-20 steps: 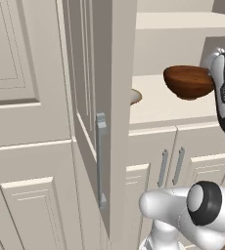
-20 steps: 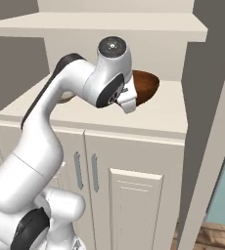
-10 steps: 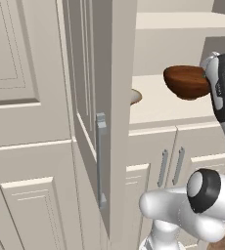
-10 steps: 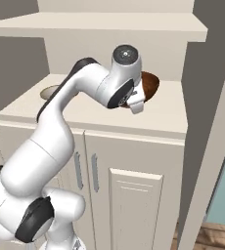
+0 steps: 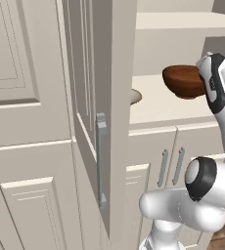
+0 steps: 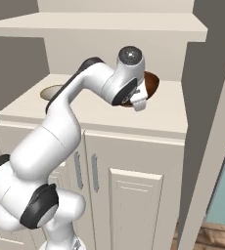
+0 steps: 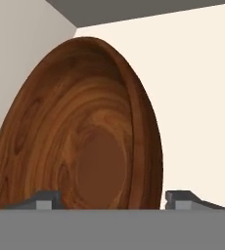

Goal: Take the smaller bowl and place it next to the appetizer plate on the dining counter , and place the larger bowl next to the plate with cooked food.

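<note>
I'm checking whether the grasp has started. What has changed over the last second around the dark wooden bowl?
The white arm swung its wrist further right toward the big dark reddish-brown wooden bowl, and the gripper now straddles the bowl's rim, one finger inside, one outside. The jaws have begun narrowing but show no firm grip yet. The bowl, the small tan-rimmed pale bowl and the open cabinet door stayed where they were.

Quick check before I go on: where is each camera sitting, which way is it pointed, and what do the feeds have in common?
Left base view: behind-left, facing the cabinet door and counter; arm at right.
Right base view: behind-right, facing the counter; arm from lower left.
Hand view: on the hand, looking along the pincer into the larger bowl.
Shared: the larger bowl; both base views also show the smaller bowl.
</note>
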Motion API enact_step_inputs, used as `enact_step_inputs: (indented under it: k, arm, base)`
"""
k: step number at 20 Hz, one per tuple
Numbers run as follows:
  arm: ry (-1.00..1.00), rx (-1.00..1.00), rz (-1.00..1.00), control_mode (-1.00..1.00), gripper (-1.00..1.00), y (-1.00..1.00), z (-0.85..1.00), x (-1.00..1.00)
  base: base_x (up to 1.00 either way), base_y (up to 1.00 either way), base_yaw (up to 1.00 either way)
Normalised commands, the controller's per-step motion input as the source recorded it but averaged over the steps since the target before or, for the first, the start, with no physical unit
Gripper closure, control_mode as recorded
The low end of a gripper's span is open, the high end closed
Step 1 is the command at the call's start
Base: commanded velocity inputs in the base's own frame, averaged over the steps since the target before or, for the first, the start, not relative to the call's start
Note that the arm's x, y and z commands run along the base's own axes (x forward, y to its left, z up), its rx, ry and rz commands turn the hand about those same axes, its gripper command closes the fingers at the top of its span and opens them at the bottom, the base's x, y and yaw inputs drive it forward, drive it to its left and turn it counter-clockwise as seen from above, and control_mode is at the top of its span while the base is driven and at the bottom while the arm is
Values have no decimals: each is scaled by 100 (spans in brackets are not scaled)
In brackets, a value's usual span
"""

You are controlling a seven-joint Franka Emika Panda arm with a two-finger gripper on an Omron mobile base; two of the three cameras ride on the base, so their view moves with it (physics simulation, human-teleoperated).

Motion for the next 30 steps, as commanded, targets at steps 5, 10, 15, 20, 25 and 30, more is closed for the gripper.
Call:
enact_step_inputs:
  k: [5,10,15,20,25,30]
  arm:
    - [0,0,0,-100,100,0,-8,3]
    - [0,0,0,-100,100,18,-19,-42]
    - [-20,-3,0,-100,100,39,0,-99]
    - [-29,-6,1,-100,100,45,9,-100]
    - [-1,-12,8,-100,100,35,1,-100]
    - [0,-12,13,-100,100,22,10,-95]
  base:
    - [0,0,0]
    - [0,0,0]
    - [0,0,0]
    - [0,0,0]
    - [0,0,0]
    - [0,0,0]
